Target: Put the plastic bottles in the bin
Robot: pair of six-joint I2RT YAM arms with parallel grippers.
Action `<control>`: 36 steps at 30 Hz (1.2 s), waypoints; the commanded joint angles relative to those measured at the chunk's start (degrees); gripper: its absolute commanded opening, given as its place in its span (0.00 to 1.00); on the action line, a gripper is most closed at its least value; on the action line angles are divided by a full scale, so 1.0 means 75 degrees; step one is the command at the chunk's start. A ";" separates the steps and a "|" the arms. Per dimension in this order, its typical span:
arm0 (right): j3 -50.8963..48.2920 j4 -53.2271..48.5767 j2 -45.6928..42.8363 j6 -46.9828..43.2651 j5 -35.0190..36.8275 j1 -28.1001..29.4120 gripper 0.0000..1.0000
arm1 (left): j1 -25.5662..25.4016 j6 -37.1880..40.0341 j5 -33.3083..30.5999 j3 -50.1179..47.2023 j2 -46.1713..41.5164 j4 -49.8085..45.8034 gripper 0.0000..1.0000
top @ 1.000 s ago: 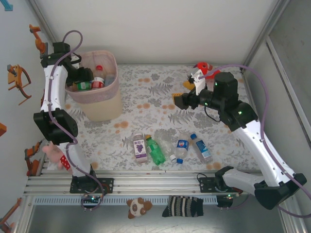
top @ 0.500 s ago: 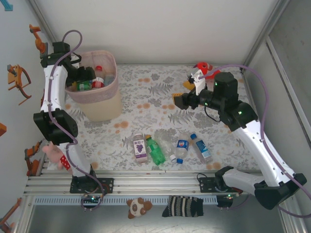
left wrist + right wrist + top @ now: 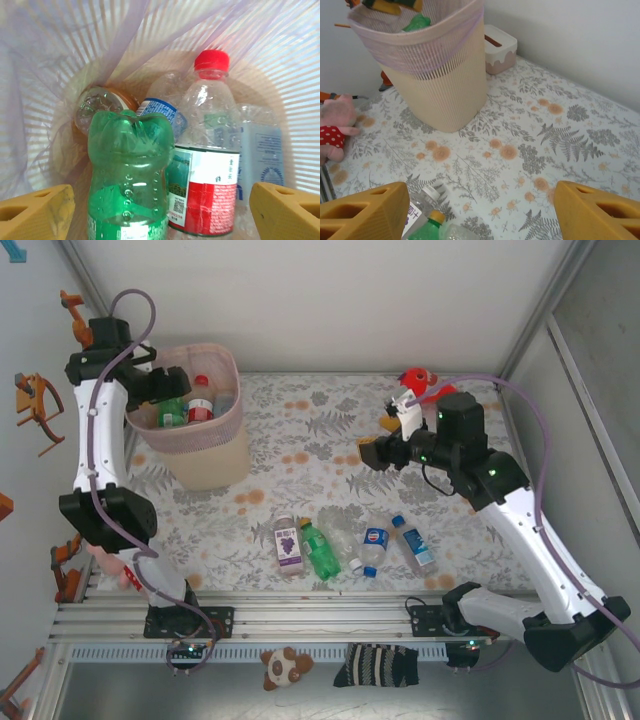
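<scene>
From above, the left arm [image 3: 95,440] reaches over the bin [image 3: 215,460], which stands at the far left of the tabletop [image 3: 300,430]. The left wrist view looks straight down into the bin [image 3: 280,70]. There the left fingers [image 3: 35,212] stand wide open at the two lower corners and touch nothing. Below them lie several bottles:
- a green bottle [image 3: 127,170] with its lobed base showing
- a red-capped bottle [image 3: 207,165] with a red label
- a blue-label bottle [image 3: 157,107]
- an orange bottle [image 3: 97,105] seen from its base
- a pale-label bottle [image 3: 260,160]

In the top view I can make out the green bottle [image 3: 172,417] and the red-capped bottle [image 3: 203,402], but I cannot tell the others apart there.

The right fingers [image 3: 370,445] hover over the middle of the tabletop. A red fish plush [image 3: 420,380] lies behind that arm. The right wrist view shows the right fingers [image 3: 365,215] well apart, with nothing between them. It shows the bin [image 3: 440,90] from the side, with its mesh wall. It also shows a box [image 3: 497,47], pink and white, behind the bin, and a pink plush [image 3: 335,125] to the left.

Five more bottles lie in a row near the front edge of the tabletop:
- a purple-label bottle [image 3: 289,540]
- a second green bottle [image 3: 320,552]
- a small clear bottle [image 3: 348,550]
- two blue ones [image 3: 375,548]

The right wrist view catches the purple-label bottle [image 3: 420,205] and the second green bottle [image 3: 432,225] at its lower edge.
</scene>
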 commanded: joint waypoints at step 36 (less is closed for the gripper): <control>-0.2476 -0.2739 0.2666 0.2913 0.2878 -0.0499 0.41 | -0.2691 -0.3408 0.3646 -0.5075 -0.3642 0.6122 0.86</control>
